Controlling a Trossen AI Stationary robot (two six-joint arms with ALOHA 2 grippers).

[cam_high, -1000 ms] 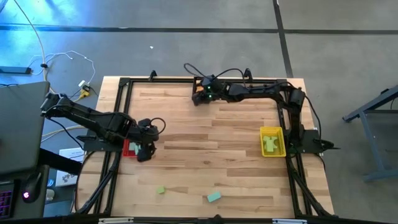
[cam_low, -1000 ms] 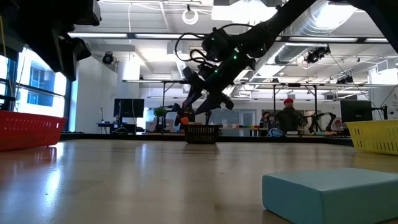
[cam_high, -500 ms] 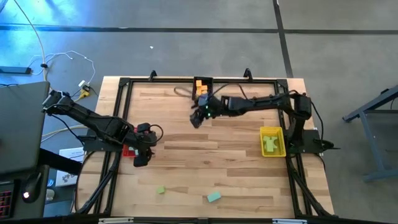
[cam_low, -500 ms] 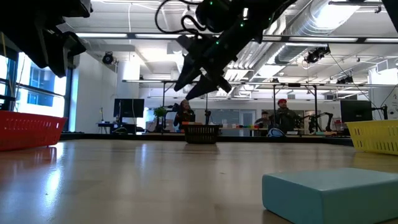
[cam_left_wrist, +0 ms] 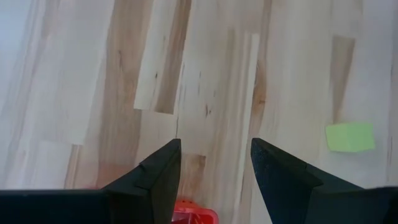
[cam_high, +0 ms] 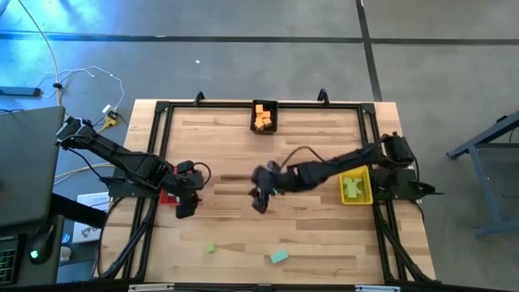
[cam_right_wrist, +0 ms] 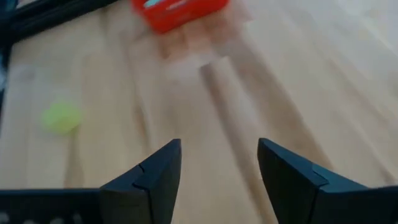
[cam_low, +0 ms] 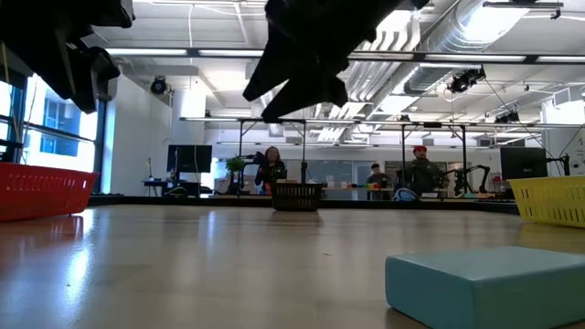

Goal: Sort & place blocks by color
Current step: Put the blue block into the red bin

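From the left: my left gripper (cam_high: 185, 208) sits at the table's left edge, just beside the red bin (cam_high: 169, 195), which its own arm mostly hides from above, so I cannot tell what that bin holds. In its wrist view the fingers (cam_left_wrist: 155, 177) are spread wide with bare wood and the red bin's rim between them; it holds nothing and touches nothing I can see.

Moving right, two blocks are left loose on the table (cam_high: 308, 243) near the front edge: the yellow-green block (cam_high: 209, 247) and, further right, the teal block (cam_high: 279, 256). Neither is in a bin yet.

At the middle of the far edge, the black bin (cam_high: 263, 117) already has orange blocks (cam_high: 262, 118) in it, so I judge that colour done.

My right gripper (cam_high: 259, 201) hangs over the centre of the table, well apart from both loose blocks. Its wrist view shows the fingers (cam_right_wrist: 149, 177) parted wide and empty, with wood between them.

At the right edge, the yellow bin (cam_high: 355, 185) has yellow-green pieces (cam_high: 351, 186) inside. I judge the sort nearly finished: two blocks to go.
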